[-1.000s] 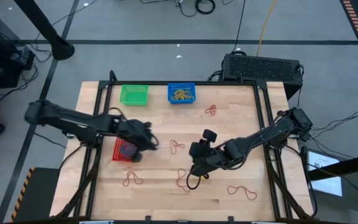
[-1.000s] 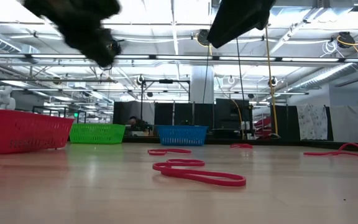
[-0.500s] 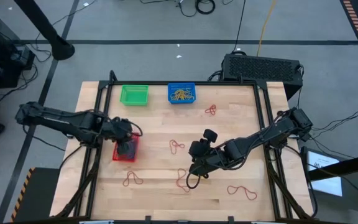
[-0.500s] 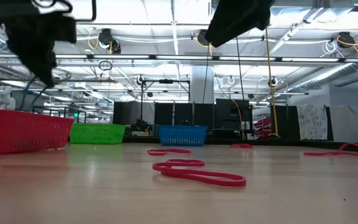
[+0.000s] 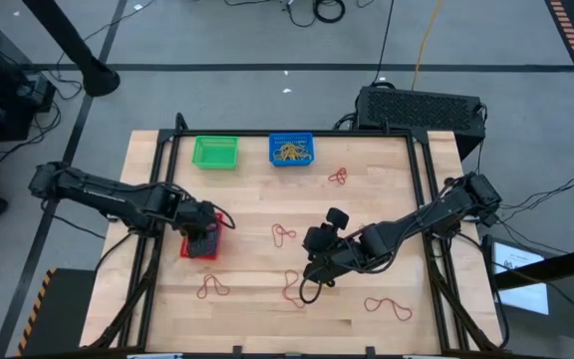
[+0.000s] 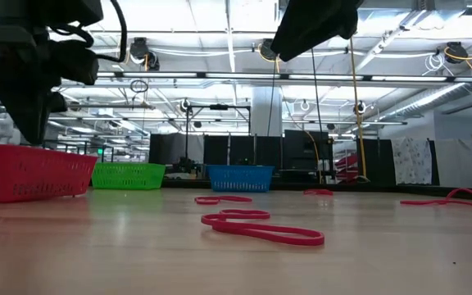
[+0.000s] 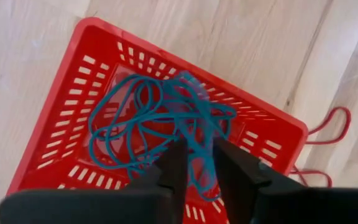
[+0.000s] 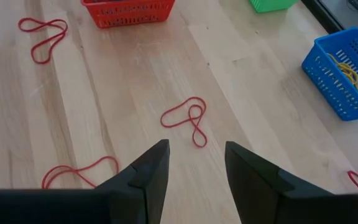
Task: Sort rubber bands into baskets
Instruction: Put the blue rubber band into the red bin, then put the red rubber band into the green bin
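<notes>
**Left gripper over the red basket**

From above, I see my left gripper (image 5: 205, 237) over the red basket (image 5: 189, 249); the green basket (image 5: 214, 152) and blue basket (image 5: 291, 150) sit at the far edge.

Left wrist: my fingers (image 7: 174, 168) stand slightly apart around blue-grey rubber bands (image 7: 148, 127) lying in the basket.

Right wrist: my right gripper (image 8: 196, 171) is open above red rubber bands (image 8: 187, 118) on the table (image 8: 123, 74).

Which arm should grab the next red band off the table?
Right. Its open gripper hangs mid-table, facing a loose red band. The left gripper is over the red basket.
</notes>
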Available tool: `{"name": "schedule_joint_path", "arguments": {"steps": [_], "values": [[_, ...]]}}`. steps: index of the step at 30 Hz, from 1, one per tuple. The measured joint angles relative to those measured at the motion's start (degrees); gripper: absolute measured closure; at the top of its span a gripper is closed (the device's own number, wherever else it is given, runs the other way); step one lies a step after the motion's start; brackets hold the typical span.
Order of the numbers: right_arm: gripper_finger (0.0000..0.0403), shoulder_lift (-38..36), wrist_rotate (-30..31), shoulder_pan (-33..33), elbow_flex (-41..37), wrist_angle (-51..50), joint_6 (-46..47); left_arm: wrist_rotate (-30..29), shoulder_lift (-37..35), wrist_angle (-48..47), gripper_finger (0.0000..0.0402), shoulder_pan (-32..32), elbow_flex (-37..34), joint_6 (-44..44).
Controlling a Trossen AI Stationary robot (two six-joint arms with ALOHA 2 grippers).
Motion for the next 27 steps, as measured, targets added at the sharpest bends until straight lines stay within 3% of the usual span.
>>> {"name": "schedule_joint_path", "arguments": {"steps": [6, 12, 19, 27], "values": [[0.0255, 0.0, 0.01, 0.0, 0.0, -0.02, -0.18, -0.07, 0.09, -1.15, 0.028, 0.15, 0.45, -0.02], [0.0255, 0.0, 0.03, 0.0, 0.0, -0.04, -0.79, -0.09, 0.09, -0.77, 0.0271, 0.69, 3.61, 3.92], [0.0255, 0.02, 1.65, 0.0, 0.0, -0.08, -1.09, -4.25, 2.81, 27.21, 0.0271, 0.67, 4.3, 21.46], [0.0255, 0.04, 1.58, 0.01, 0.0, -0.51, 0.61, -3.23, 22.23, 55.2, 0.0271, 2.87, 4.15, 37.78]]}}
